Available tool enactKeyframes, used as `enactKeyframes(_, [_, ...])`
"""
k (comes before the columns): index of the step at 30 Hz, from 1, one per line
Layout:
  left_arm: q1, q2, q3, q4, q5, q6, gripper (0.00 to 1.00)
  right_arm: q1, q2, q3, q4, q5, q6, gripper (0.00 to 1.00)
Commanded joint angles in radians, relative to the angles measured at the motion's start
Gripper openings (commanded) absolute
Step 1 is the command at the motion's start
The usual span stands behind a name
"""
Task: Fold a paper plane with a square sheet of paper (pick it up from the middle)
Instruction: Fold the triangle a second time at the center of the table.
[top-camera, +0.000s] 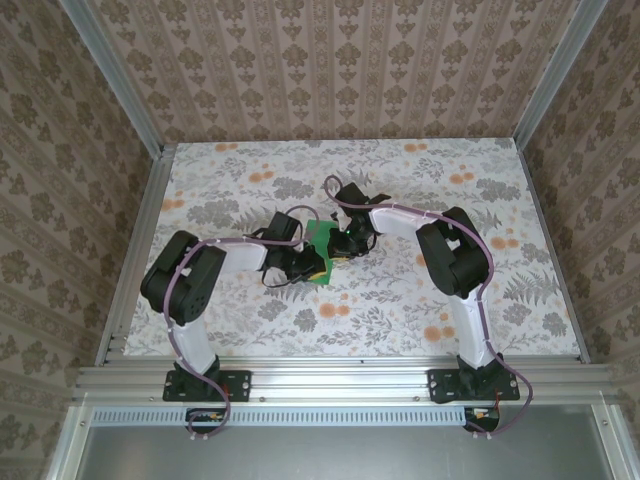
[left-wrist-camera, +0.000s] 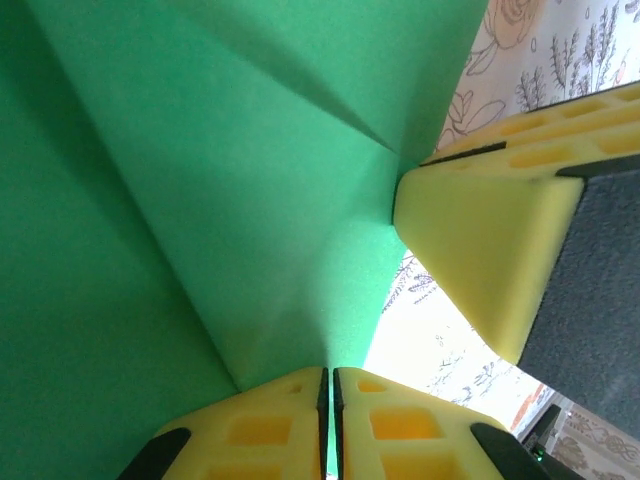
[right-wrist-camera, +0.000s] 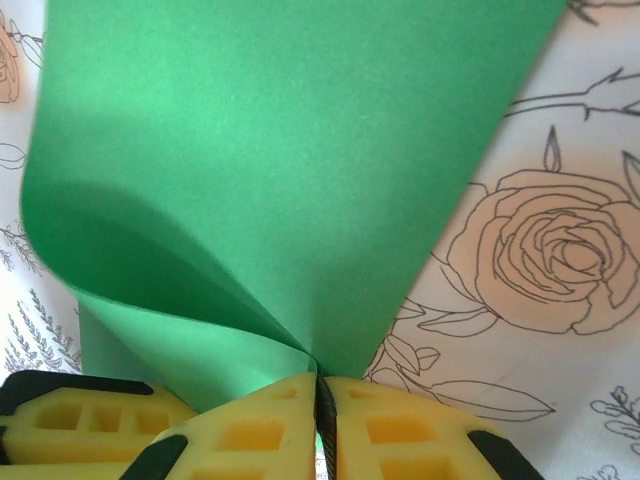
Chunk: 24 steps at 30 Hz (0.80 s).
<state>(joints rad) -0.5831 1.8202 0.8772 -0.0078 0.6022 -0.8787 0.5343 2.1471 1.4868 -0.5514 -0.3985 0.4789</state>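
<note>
The square sheet of paper (top-camera: 322, 240) is bright green and lies bent between my two grippers on the middle of the table. In the left wrist view the sheet (left-wrist-camera: 200, 180) shows a sharp diagonal crease, and my left gripper (left-wrist-camera: 330, 385) is part open at its lower edge. The right gripper's yellow finger (left-wrist-camera: 480, 250) presses the sheet from the right. In the right wrist view the sheet (right-wrist-camera: 280, 150) curls over on the left, and my right gripper (right-wrist-camera: 320, 388) is closing on it. From above, the left gripper (top-camera: 312, 264) and the right gripper (top-camera: 342, 245) meet at the paper.
The floral-patterned tabletop (top-camera: 400, 310) spreads on all sides of the arms. Patterned walls with metal frame rails (top-camera: 140, 230) close the table at the left, back and right. The left gripper's yellow finger (right-wrist-camera: 70, 415) sits low left in the right wrist view.
</note>
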Motion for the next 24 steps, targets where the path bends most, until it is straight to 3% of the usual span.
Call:
enactKeyframes(1, [-0.019, 0.021, -0.001, 0.003, 0.034, 0.01, 0.15, 0.006, 0.129, -0.056, -0.097, 0.189, 0.017, 0.13])
enactKeyframes(8, [-0.033, 0.01, -0.015, 0.043, 0.076, -0.008, 0.18, 0.006, 0.137, -0.052, -0.093, 0.188, 0.024, 0.12])
enactKeyframes(24, [-0.071, -0.001, -0.024, -0.05, 0.026, -0.001, 0.17, -0.002, 0.143, -0.054, -0.092, 0.187, 0.037, 0.1])
